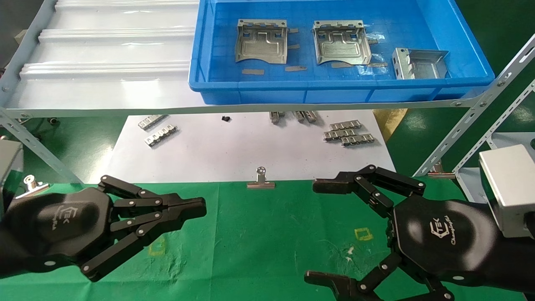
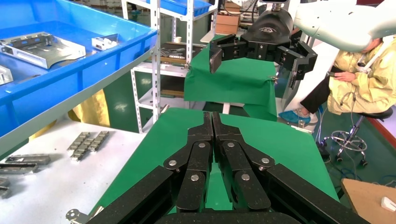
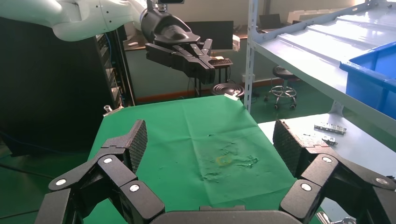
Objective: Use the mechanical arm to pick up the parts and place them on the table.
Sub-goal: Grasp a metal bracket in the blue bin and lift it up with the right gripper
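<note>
Three silvery sheet-metal parts lie in the blue tray (image 1: 250, 90) on the shelf: one on the left (image 1: 261, 41), one in the middle (image 1: 342, 42), and one tipped on its flange at the right (image 1: 420, 63). All three parts also show in the left wrist view. Both black claws hover over the green table (image 1: 259, 242), well short of the tray. My left gripper (image 1: 200, 207) (image 2: 212, 116) is shut with nothing in it. My right gripper (image 1: 315, 232) (image 3: 210, 140) stands wide open and empty, above a yellow mark (image 3: 224, 160).
A white paper sheet (image 1: 234, 150) under the shelf carries small ridged strips (image 1: 349, 133) (image 1: 161, 136). A binder clip (image 1: 261, 180) sits at the cloth's far edge. Slanted shelf struts (image 1: 472, 125) rise at the right. A seated person (image 2: 364, 79) is beyond the table.
</note>
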You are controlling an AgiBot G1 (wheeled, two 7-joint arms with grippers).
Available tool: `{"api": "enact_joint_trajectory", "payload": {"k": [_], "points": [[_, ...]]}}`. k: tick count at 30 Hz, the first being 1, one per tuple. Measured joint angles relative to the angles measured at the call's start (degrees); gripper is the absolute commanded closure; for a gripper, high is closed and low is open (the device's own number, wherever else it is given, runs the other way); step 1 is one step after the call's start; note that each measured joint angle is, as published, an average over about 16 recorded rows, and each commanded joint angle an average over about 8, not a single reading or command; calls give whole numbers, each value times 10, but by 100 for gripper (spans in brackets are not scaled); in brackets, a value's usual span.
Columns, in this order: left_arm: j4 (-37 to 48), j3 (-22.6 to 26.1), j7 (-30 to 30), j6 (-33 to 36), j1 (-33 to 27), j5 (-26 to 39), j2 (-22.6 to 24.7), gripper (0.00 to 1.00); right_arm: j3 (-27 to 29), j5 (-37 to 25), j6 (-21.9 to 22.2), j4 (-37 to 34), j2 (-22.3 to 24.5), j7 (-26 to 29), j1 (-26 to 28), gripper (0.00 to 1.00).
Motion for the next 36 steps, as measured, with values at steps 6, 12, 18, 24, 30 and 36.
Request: {"api": "enact_joint_trajectory", "payload": {"k": [6,12,18,24,30,36], "points": [[0,0,0,0,0,0,0,100,-15,-42,33,-45,-41,4,73,0],[0,0,0,0,0,0,0,100,-44,-111,85,-144,-114,12,189,0],[0,0,0,0,0,0,0,100,-84,-189,146,-293,-201,16,308,0],[0,0,0,0,0,0,0,100,-121,-260,218,-454,-280,10,402,0],[0,0,0,0,0,0,0,55,-150,-315,307,-588,-346,8,463,0],[0,0,0,0,0,0,0,0,-169,-346,392,-661,-391,15,487,62]]}}
